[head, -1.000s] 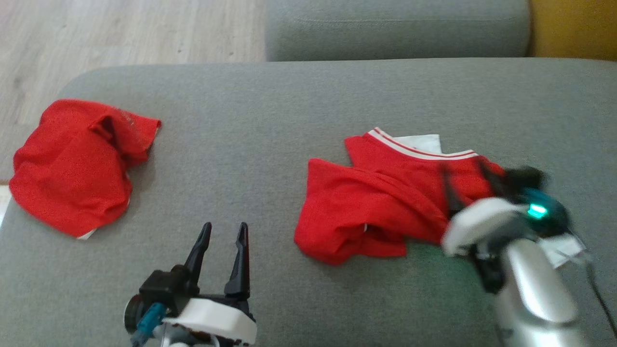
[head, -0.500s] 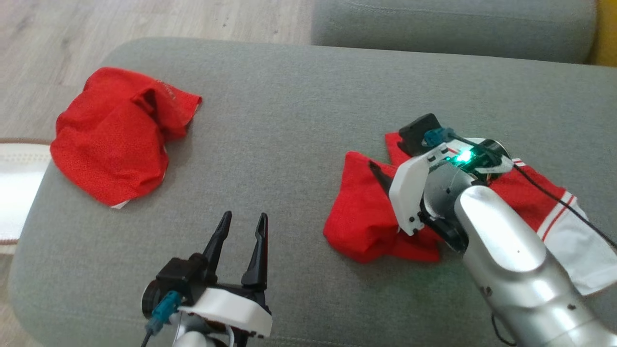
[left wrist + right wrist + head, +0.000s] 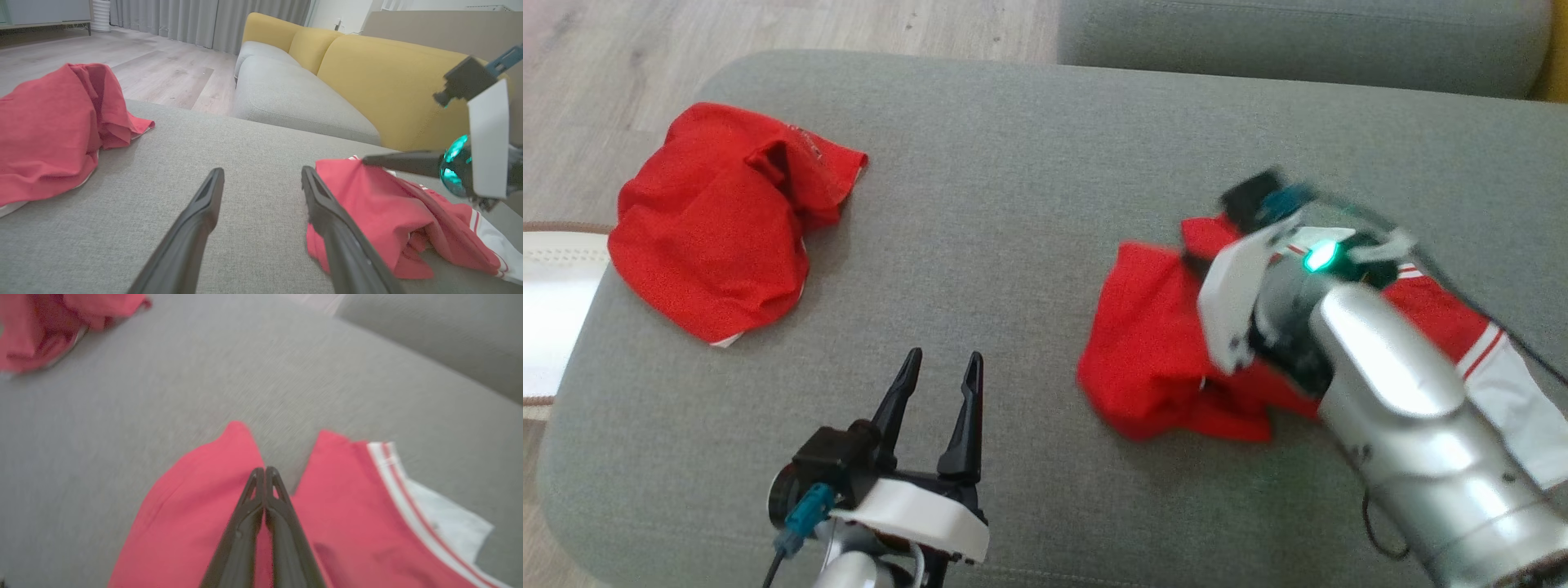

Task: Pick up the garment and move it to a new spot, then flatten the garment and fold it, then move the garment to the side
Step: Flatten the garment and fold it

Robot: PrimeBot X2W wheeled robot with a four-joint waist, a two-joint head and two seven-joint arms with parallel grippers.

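Note:
A crumpled red garment (image 3: 1143, 359) with a white, red-striped trim lies right of middle on the grey cushion (image 3: 1013, 163); it also shows in the left wrist view (image 3: 367, 212) and the right wrist view (image 3: 184, 506). My right gripper (image 3: 264, 470) is shut, its fingertips pinched at the garment's upper edge, where the cloth rises to meet them (image 3: 365, 160). In the head view its white wrist covers the fingers. My left gripper (image 3: 939, 363) stands open and empty near the cushion's front edge, left of the garment (image 3: 261, 175).
Another red garment (image 3: 711, 220) lies bunched at the cushion's far left corner. A second grey cushion (image 3: 1298, 33) sits behind, with yellow sofa backs (image 3: 367, 73) beyond. Wooden floor (image 3: 605, 49) and a white object (image 3: 547, 310) lie off the left edge.
The right gripper swung onto the garment and went from open to shut at its upper edge; the cloth there has shifted slightly. The head camera turned. The left gripper stays open.

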